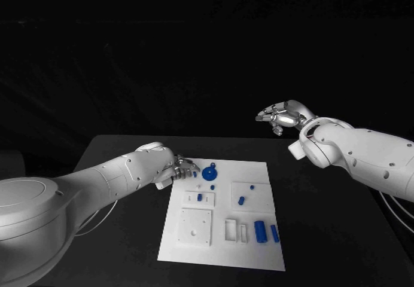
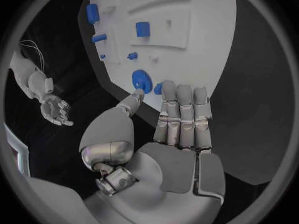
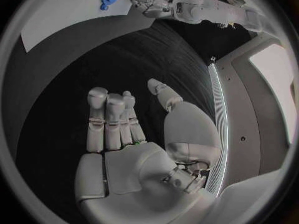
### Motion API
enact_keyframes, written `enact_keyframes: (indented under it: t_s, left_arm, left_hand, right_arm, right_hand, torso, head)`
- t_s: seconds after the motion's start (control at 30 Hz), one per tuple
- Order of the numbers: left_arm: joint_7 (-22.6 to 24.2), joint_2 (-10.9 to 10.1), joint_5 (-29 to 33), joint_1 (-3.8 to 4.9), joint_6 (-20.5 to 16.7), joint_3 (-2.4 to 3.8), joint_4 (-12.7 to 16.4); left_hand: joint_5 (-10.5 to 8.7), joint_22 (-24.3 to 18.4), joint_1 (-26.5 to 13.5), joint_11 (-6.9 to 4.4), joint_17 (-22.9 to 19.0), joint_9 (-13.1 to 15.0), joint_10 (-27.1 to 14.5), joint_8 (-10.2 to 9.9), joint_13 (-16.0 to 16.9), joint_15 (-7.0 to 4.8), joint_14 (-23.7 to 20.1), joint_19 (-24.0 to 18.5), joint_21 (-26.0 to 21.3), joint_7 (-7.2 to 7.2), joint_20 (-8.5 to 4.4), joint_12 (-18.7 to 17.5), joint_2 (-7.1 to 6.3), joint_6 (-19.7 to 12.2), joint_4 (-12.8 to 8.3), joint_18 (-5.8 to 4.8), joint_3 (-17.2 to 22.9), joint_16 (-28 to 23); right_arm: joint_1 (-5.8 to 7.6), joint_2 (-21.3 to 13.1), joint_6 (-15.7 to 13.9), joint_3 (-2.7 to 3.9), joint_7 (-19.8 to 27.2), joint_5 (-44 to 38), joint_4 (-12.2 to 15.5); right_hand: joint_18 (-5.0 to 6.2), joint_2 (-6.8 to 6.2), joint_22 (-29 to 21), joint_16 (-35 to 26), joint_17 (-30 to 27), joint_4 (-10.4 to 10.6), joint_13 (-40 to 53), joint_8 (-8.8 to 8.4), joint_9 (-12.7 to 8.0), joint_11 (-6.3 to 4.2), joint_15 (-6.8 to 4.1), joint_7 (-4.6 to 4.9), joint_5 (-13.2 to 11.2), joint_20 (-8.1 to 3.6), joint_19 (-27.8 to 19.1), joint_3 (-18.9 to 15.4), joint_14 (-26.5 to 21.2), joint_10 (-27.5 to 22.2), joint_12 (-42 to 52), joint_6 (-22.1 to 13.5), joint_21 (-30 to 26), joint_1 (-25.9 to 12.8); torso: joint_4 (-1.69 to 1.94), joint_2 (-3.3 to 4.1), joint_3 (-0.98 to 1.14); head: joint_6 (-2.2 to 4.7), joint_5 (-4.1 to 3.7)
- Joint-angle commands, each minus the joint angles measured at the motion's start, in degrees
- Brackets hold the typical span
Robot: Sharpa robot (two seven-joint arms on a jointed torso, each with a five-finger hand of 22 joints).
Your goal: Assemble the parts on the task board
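Observation:
The white task board [image 1: 259,257] lies mid-table. A blue gear [image 1: 210,174] sits near its far left corner, with several small blue parts [image 1: 259,228] spread over the rest of it. My left hand [image 1: 179,169] is at that corner, fingers straight and close together. In the left wrist view its thumb tip reaches the gear [image 2: 141,78], and a small blue part [image 2: 159,88] lies right at the fingertips [image 2: 177,92]; nothing is clearly gripped. My right hand [image 1: 283,116] hangs high beyond the board's far right, fingers close together and empty [image 3: 124,129].
The black table [image 1: 336,239] stretches out on both sides of the board. Raised white blocks and slots [image 1: 195,226] take up the board's near half. The board's near edge lies close to the table's front.

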Motion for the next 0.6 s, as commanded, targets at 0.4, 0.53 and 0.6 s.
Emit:
enact_keyframes:
  t_s: [0.4, 0.53, 0.6]
  left_arm:
    - [0.92, 0.8, 0.91, -0.39, 0.21, 0.04, -1.82]
    - [1.16, 0.98, 1.21, -0.5, -0.15, 0.05, -2.29]
    - [1.22, 1.04, 1.46, -0.51, -0.13, 0.05, -2.38]
  left_hand:
    - [0.21, 0.35, -0.46, 0.19, 0.01, -0.4, 0.48, 0.11, 0.04, 0.12, 0.37, 0.21, -0.7, 0.09, -4.08, -0.49, 2.53, 0.31, -0.4, -0.08, -0.46, 0.3]
    - [0.24, 0.39, -0.52, 0.21, -0.01, -0.45, 0.45, 0.07, 0.02, 0.14, 0.32, 0.16, -0.77, 0.1, -4.07, -0.56, 2.85, 0.27, -0.4, -0.07, -0.46, 0.26]
    - [0.24, 0.41, -0.56, 0.22, -0.02, -0.48, 0.43, 0.04, 0.02, 0.16, 0.28, 0.13, -0.82, 0.12, -4.06, -0.6, 3.08, 0.25, -0.4, -0.07, -0.46, 0.23]
  right_arm:
    - [0.0, 0.17, 0.67, 0.03, 0.39, -0.29, 0.29]
    - [0.0, 0.2, 0.68, 0.03, 0.39, -0.31, 0.37]
    - [0.0, 0.19, 0.68, 0.03, 0.38, -0.33, 0.41]
  right_hand:
    - [3.97, 0.18, 0.08, -0.28, -0.05, -0.27, -0.1, -0.3, -0.06, 0.09, 0.17, 0.61, 0.35, -0.41, -0.06, 0.03, -0.01, -0.48, 0.35, 0.31, -0.39, -0.34]
    - [3.97, 0.18, 0.08, -0.28, -0.05, -0.27, -0.11, -0.3, -0.06, 0.09, 0.17, 0.61, 0.35, -0.41, -0.05, 0.03, -0.01, -0.48, 0.36, 0.31, -0.39, -0.35]
    - [3.97, 0.18, 0.09, -0.28, -0.05, -0.27, -0.11, -0.3, -0.06, 0.09, 0.17, 0.61, 0.35, -0.41, -0.05, 0.03, -0.01, -0.48, 0.36, 0.31, -0.4, -0.35]
  torso:
    - [0.08, -0.02, 0.02]
    - [0.09, -0.01, 0.03]
    - [0.09, -0.04, 0.04]
  head:
    - [-0.25, -0.09]
    - [-0.28, -0.11]
    - [-0.34, -0.12]
